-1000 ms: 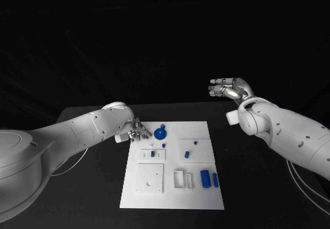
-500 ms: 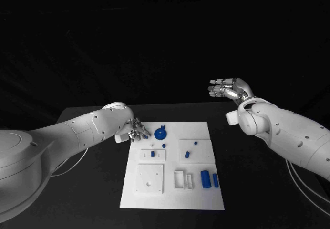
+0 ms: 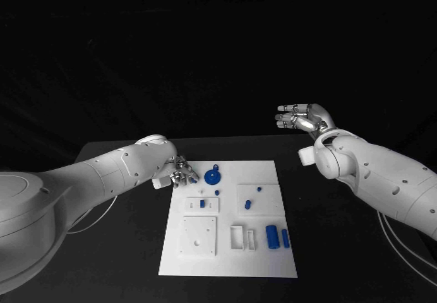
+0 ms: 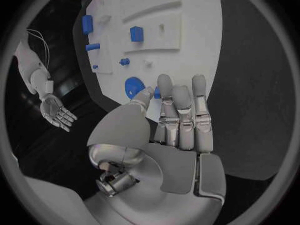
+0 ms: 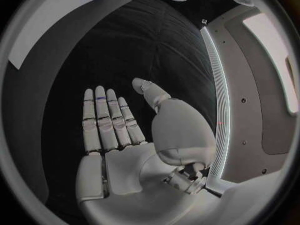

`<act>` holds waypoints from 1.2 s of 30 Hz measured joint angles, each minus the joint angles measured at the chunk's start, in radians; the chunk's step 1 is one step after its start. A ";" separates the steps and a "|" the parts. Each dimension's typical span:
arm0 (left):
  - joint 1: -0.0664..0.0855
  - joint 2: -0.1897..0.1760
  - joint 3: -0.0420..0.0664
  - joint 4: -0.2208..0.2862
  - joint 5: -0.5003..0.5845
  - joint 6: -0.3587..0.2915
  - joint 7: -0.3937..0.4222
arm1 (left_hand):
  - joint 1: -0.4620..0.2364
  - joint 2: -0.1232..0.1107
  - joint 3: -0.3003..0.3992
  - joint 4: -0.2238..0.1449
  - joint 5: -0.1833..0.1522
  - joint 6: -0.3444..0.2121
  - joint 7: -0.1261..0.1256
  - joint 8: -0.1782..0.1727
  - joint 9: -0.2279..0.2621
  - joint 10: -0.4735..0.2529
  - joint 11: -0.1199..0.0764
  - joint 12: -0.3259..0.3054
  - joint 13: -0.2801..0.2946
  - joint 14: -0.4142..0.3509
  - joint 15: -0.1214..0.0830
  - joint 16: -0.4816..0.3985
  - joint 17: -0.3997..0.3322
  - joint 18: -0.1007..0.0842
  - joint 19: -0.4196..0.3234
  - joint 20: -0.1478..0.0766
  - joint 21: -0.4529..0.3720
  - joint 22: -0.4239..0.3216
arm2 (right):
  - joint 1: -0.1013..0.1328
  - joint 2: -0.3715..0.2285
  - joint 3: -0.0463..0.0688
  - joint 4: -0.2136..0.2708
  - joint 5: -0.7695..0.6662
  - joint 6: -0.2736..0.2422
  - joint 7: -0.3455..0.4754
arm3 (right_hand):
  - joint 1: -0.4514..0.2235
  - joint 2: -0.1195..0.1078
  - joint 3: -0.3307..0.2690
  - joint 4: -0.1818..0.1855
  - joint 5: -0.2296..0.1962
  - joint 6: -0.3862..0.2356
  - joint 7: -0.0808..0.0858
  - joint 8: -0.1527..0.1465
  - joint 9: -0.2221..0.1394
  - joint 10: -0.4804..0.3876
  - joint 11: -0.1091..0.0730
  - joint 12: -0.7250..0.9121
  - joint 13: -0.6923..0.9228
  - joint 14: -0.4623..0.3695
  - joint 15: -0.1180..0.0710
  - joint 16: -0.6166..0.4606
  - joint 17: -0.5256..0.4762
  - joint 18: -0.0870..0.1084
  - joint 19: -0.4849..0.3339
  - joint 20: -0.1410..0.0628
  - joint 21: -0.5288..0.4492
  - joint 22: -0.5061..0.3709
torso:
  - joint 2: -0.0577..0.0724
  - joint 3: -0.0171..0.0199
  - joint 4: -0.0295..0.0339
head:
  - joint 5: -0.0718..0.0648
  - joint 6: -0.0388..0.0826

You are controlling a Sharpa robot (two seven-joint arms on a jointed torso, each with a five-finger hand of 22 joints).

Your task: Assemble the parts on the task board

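- While several small blue parts lie loose on it, the flat white rectangular task board (image 3: 228,218) sits mid-table on the black table (image 3: 109,252), so the assembly looks only partly done.
- Near the board's far end a round blue disc-shaped part (image 3: 212,176) rests flat; two blue cylindrical pieces (image 3: 271,235) lie side by side toward the near right corner, apparently not yet fitted.
- Smaller blue pegs stand in the raised white blocks: one short blue peg (image 3: 202,203) on the left block, another on the right.
- At the board's far left corner, the silver left hand (image 3: 179,173) rests just beside the disc, fingers curled and nearly closed, holding nothing as seen in the wrist view.
- Well away from the board, the silver right hand (image 3: 303,118) is raised high, palm flat, fingers extended, empty.
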 measured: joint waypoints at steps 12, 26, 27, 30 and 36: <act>0.000 -0.006 0.000 0.005 0.005 -0.013 0.002 | 0.043 0.023 0.042 -0.050 0.009 0.006 -0.013 0.035 0.054 0.009 -0.009 0.004 0.000 0.000 -0.007 0.008 0.008 0.000 0.000 0.000 0.004 0.000 | 0.000 0.001 0.000 -0.005 0.000 0.003 -0.002 | 0.000 0.000 -0.003 0.003 0.004 -0.007 0.000 0.000 0.000 0.000 0.000 0.000 0.000 0.000 0.000 0.000 0.000 0.000 0.000 0.000 0.000 0.000 | 0.000 0.0000 0.0004 | -0.001 0.000; 0.001 -0.038 0.000 0.047 0.014 -0.051 0.004 | 0.038 0.030 0.098 -0.082 0.085 0.011 -0.010 0.043 0.098 0.024 -0.013 -0.008 0.000 0.018 -0.014 0.012 0.030 0.000 0.000 -0.008 0.035 0.001 | 0.000 0.000 0.000 -0.007 0.000 0.007 -0.005 | 0.000 0.000 -0.007 0.007 0.004 -0.007 0.000 0.000 0.000 -0.004 0.004 0.000 0.000 0.000 0.000 0.000 0.000 0.000 -0.004 -0.004 0.000 0.000 | -0.001 0.0003 0.0012 | 0.002 -0.001; 0.002 -0.044 0.000 0.055 0.015 -0.056 0.004 | 0.037 0.031 0.099 -0.082 0.085 0.013 -0.007 0.043 0.098 0.024 -0.013 -0.008 0.000 0.018 -0.014 0.012 0.031 0.000 0.000 -0.008 0.035 0.001 | 0.000 -0.001 0.000 -0.007 0.000 0.008 -0.006 | 0.000 0.000 -0.007 0.007 0.004 -0.007 0.000 0.000 0.000 -0.004 0.004 0.000 0.000 0.000 0.000 0.000 0.000 0.000 -0.004 -0.004 0.000 0.000 | -0.001 0.0002 0.0017 | 0.003 -0.001; 0.005 -0.072 0.001 0.098 0.016 -0.076 0.002 | 0.035 0.033 0.099 -0.082 0.091 0.014 -0.006 0.038 0.119 0.024 -0.013 -0.012 0.000 0.024 -0.020 0.012 0.033 0.000 0.000 -0.008 0.043 0.001 | 0.000 -0.003 0.000 -0.007 0.000 0.008 -0.006 | 0.000 0.000 -0.007 0.007 0.004 -0.007 0.000 0.000 0.000 -0.004 0.004 0.000 0.000 0.000 0.000 0.000 0.000 0.000 -0.004 -0.004 0.000 0.000 | -0.002 0.0008 0.0030 | 0.003 -0.001; 0.011 -0.136 0.002 0.198 0.017 -0.130 -0.004 | 0.035 0.033 0.099 -0.082 0.097 0.021 0.000 0.033 0.140 0.025 -0.014 -0.012 0.001 0.032 -0.019 0.012 0.036 0.000 0.004 -0.011 0.051 0.000 | 0.000 -0.008 0.000 -0.008 0.000 0.009 -0.007 | 0.000 0.000 -0.007 0.007 0.004 -0.007 0.000 0.000 0.000 -0.004 0.004 0.000 0.000 0.000 0.000 0.000 0.000 0.000 -0.004 -0.004 0.000 0.000 | -0.004 0.0014 0.0080 | 0.003 -0.004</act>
